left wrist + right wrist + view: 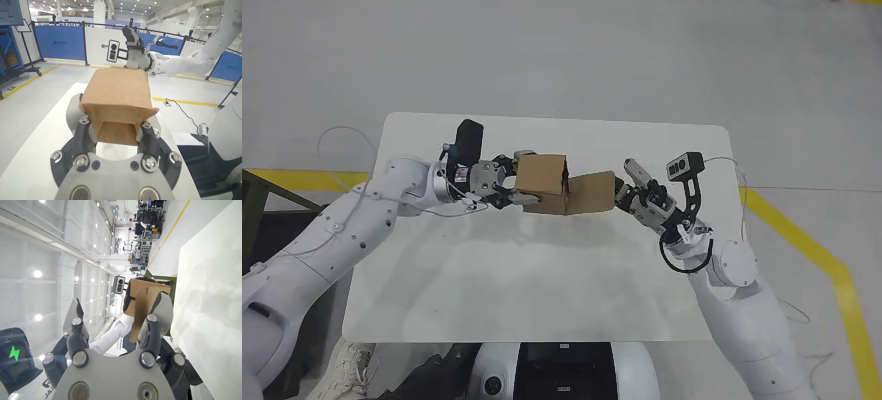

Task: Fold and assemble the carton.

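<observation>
1. You have the carton [544, 183] over the far half of the table [542, 290], between the two grippers.
2. At its left end, the left gripper [500, 185] has the carton between its fingers.
3. At its right end, a flap [592, 192] juts toward the right gripper [627, 190], touching one finger [162, 308].

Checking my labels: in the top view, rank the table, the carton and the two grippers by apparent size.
1. table
2. carton
3. left gripper and right gripper: they look about alike, so they are not ranked.
</observation>
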You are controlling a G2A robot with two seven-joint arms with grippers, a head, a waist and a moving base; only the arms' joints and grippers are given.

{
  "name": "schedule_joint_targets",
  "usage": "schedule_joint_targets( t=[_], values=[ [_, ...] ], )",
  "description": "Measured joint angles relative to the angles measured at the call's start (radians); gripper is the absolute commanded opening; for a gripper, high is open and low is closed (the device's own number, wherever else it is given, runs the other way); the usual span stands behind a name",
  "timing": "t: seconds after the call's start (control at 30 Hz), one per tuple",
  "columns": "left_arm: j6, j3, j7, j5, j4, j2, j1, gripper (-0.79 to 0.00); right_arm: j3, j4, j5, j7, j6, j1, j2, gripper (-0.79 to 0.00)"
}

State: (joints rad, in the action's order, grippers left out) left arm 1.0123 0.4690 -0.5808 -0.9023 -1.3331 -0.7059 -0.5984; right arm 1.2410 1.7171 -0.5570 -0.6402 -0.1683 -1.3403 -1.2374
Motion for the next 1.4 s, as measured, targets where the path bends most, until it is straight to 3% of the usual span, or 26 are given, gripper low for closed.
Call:
schedule_joint_targets(
  t=[0.1,0.13,0.2,0.37,0.7,0.87,1.23,1.4],
  values=[
    [0.0,-0.001,-0.011,-0.005,0.0,0.002,0.002,-0.717,-0.004,-0.009,0.002,0.007,0.037,0.004,0.0,-0.434],
    [0.0,-0.001,-0.016,-0.006,-0.001,0.002,0.003,-0.727,-0.009,-0.013,-0.006,0.004,0.046,0.006,-0.001,-0.468],
    [0.0,-0.001,-0.023,-0.009,0.001,0.002,0.003,-0.727,-0.014,-0.021,-0.027,-0.007,0.051,0.011,-0.002,-0.625],
    [0.0,0.002,-0.03,-0.014,0.009,0.001,0.002,-0.733,-0.025,-0.047,-0.11,-0.059,0.037,0.022,-0.007,-0.785],
    [0.0,0.007,-0.031,-0.02,0.008,-0.003,0.001,-0.751,-0.044,-0.078,-0.225,-0.117,0.038,0.038,-0.016,-0.785],
    [0.0,0.01,-0.033,-0.027,0.01,-0.005,0.0,-0.77,-0.059,-0.069,-0.175,-0.092,0.052,0.04,-0.017,-0.785],
    [0.0,0.017,-0.017,-0.034,0.008,-0.009,0.0,-0.782,-0.071,0.0,-0.026,-0.026,0.059,0.021,-0.013,-0.643],
    [0.0,0.02,-0.002,-0.037,0.006,-0.01,0.0,-0.785,-0.071,0.025,0.035,0.0,0.072,0.016,-0.01,-0.662]
  ],
)
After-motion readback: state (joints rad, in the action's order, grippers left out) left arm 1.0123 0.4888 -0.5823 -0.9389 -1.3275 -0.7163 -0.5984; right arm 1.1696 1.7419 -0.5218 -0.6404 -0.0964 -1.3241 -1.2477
